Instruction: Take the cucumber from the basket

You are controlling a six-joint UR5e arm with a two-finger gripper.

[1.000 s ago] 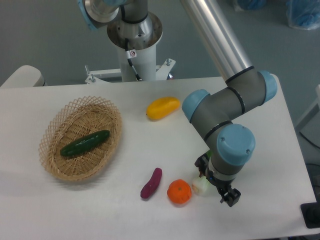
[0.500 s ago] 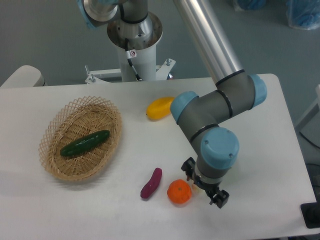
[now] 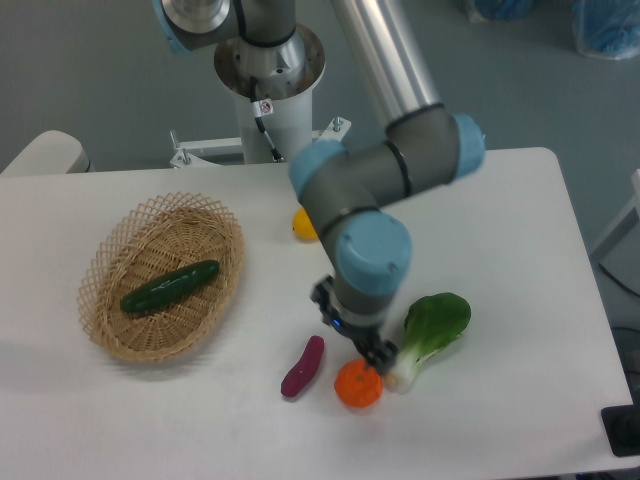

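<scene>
Between gripper [image 3: 352, 330], jaw state unclear, and basket [image 3: 225, 262] with cucumber [image 3: 170, 286]: eggplant [image 3: 302, 366].

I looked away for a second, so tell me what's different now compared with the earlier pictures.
The arm has swung left across the table toward the basket, and its gripper now sits just above the orange. That move uncovered the bok choy, which now lies in full view, and hid most of the yellow fruit. The cucumber, the basket, the purple piece and the orange have not moved.
</scene>
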